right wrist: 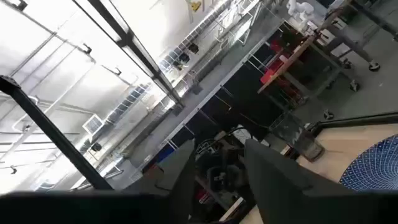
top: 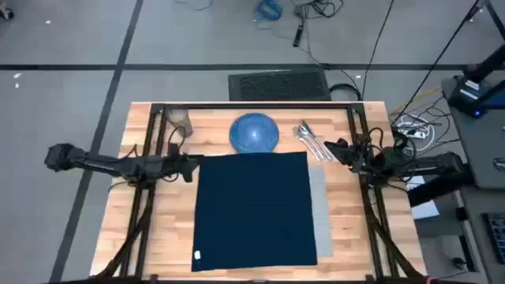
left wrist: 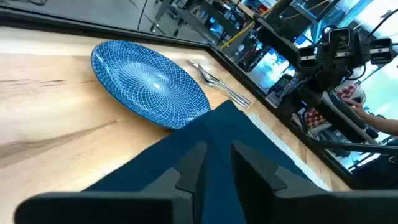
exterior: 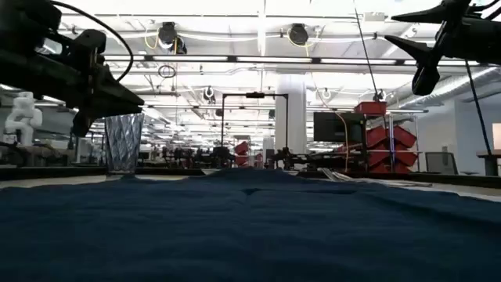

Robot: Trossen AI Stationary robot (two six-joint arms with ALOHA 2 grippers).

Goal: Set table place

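Note:
A navy napkin (top: 252, 209) lies spread flat over the grey placemat (top: 319, 213), which shows only as a strip along the napkin's right side. A blue plate (top: 254, 132) rests flat on the table (top: 158, 229) just beyond the napkin's far edge. Silver cutlery (top: 312, 140) lies at the far right, and a clear glass (exterior: 123, 141) stands at the far left. My left gripper (top: 194, 167) hangs above the napkin's far left corner, open by a narrow gap with nothing between its fingers. My right gripper (top: 331, 150) is raised near the cutlery, open and empty.
A black metal frame (top: 252, 106) runs along the table's far edge and down both sides, where the arms are mounted. Bare wood shows left of the napkin and at the near right corner.

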